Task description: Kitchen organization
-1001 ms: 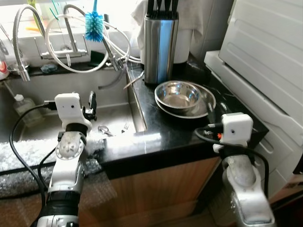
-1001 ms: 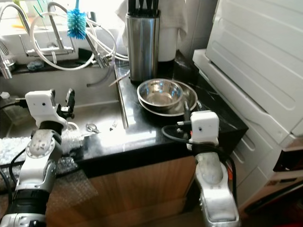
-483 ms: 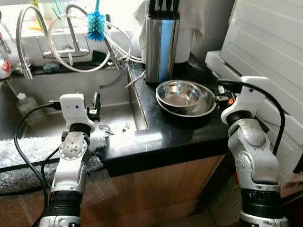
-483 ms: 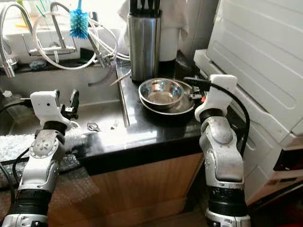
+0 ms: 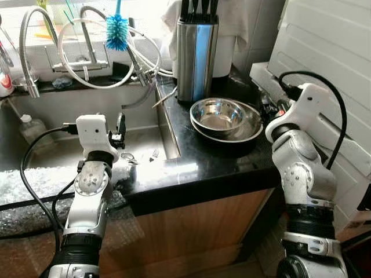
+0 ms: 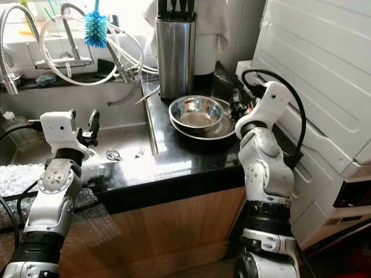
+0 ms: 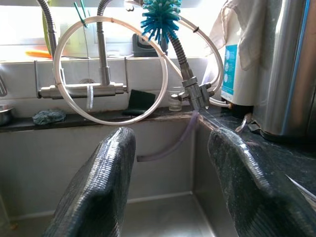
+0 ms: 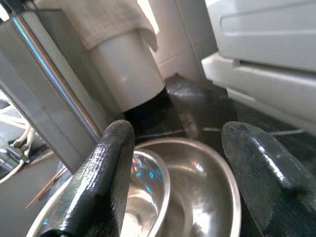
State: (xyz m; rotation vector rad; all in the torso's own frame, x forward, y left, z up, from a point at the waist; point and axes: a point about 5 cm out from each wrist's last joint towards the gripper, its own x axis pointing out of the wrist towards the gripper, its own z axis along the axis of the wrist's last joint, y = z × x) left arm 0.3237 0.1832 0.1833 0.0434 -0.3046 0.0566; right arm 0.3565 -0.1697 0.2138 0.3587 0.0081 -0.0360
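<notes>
Two steel bowls (image 5: pixel 223 119) sit nested, the small one inside the big one, on the black bench (image 5: pixel 197 168) near its right edge, just in front of the steel knife block (image 5: pixel 196 52) at the back. The right gripper (image 8: pixel 173 182) hangs just over the bowls' right rim, fingers apart and touching nothing; in the right wrist view one finger (image 8: pixel 101 182) lies across the small bowl and the other beside the big bowl's rim. A white cylinder (image 8: pixel 126 74) draped with a cloth stands behind the bowls by the block. The left gripper (image 7: pixel 168 192) is over the sink (image 5: pixel 139 145), near the bench's left edge, fingers spread and empty, pointing at the tap (image 7: pixel 81 89) with its looped hose and the blue brush (image 5: pixel 116 30). A fork (image 5: pixel 154 154) lies in the sink by the bench edge
</notes>
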